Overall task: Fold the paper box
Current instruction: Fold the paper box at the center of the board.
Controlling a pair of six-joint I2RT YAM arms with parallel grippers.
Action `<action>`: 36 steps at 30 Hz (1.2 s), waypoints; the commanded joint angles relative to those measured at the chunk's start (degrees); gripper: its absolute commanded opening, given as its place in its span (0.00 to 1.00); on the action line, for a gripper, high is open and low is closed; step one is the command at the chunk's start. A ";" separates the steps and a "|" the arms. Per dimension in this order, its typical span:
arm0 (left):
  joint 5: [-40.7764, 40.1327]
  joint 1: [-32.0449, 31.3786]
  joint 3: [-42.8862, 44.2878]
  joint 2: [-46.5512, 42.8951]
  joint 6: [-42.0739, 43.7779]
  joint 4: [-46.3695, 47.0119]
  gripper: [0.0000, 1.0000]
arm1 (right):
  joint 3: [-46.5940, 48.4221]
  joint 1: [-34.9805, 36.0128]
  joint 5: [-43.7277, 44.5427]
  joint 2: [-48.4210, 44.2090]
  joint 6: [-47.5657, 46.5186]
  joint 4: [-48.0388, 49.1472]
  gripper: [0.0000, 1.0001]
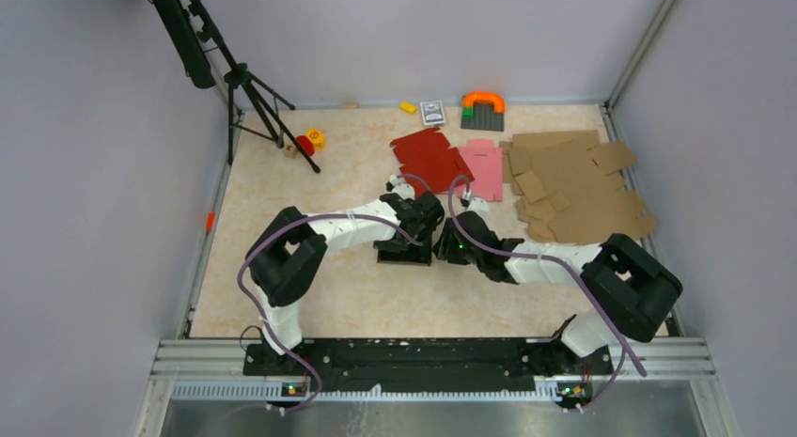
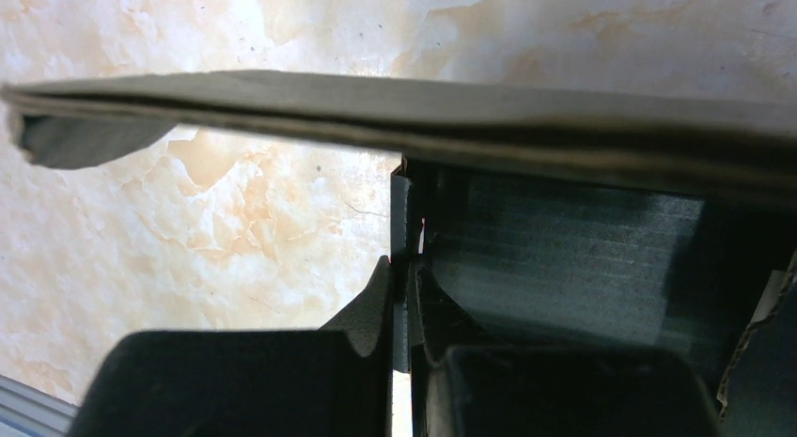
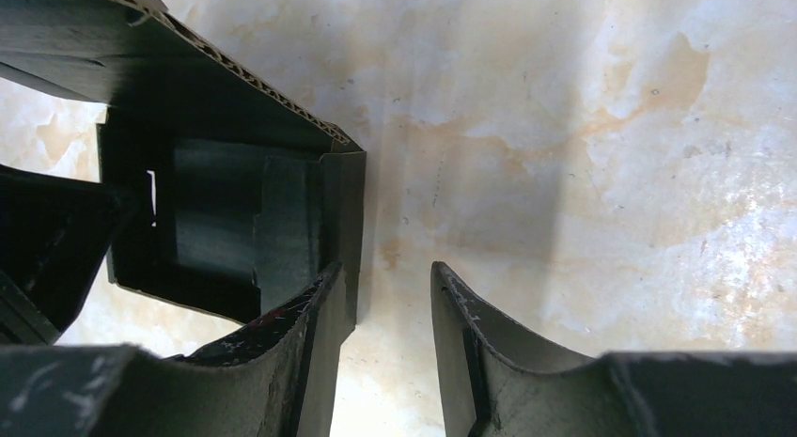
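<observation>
Left gripper [image 2: 402,287]: clamped tight on a thin upright wall of the paper box [image 1: 404,250].
Right gripper [image 3: 385,277]: jaws apart, only bare table [image 1: 357,301] between them, one finger right beside the box's outer wall.
Paper box: mid-table between both grippers, partly folded, walls up.
Far side: red blank [image 1: 429,158], pink blank [image 1: 484,167].

We see our left gripper [image 2: 402,296] at the bottom. Its two fingers are pinched tight on a thin wall of the black paper box [image 2: 564,249]. A long flat flap [image 2: 423,103] runs across the top from side to side. Under it lies the table [image 2: 216,240], creamy with orange swirls.
</observation>
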 commanded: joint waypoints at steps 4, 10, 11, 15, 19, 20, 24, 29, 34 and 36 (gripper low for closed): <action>1.33 -1.54 1.99 0.27 -0.66 0.31 0.00 | -0.02 -0.37 -4.32 0.05 1.96 6.97 0.39; 2.90 -1.64 1.64 0.09 -0.50 0.90 0.00 | -0.29 -0.32 -6.34 0.69 2.64 8.49 0.38; 2.99 -1.64 1.58 -0.13 -0.62 0.88 0.00 | -0.01 -0.37 -6.42 1.00 2.67 7.84 0.38; 3.25 -1.64 1.08 -1.16 -1.07 0.94 0.00 | 1.19 -0.38 -5.15 2.04 2.29 4.12 0.33; 4.35 -2.17 1.03 -1.40 -1.93 1.49 0.00 | 2.04 0.45 -3.97 2.57 1.73 1.31 0.27; 4.71 -2.43 1.12 -1.44 -2.15 1.70 0.00 | 2.84 0.96 -3.06 2.88 1.52 -0.41 0.27; 5.35 -3.08 1.82 -1.14 -3.10 1.82 0.00 | 8.24 3.60 3.36 5.39 -0.03 -10.80 0.27; 4.35 -3.91 2.61 -0.99 -4.18 1.32 0.00 | 18.75 7.46 13.48 12.78 -1.43 -29.78 0.25; 1.83 -4.57 4.38 0.33 -5.69 -1.36 0.00 | 23.06 9.91 21.13 16.93 0.39 -37.31 0.08; 1.72 -4.58 4.01 0.37 -5.95 -1.40 0.00 | 22.22 9.93 21.22 16.71 0.90 -36.78 0.06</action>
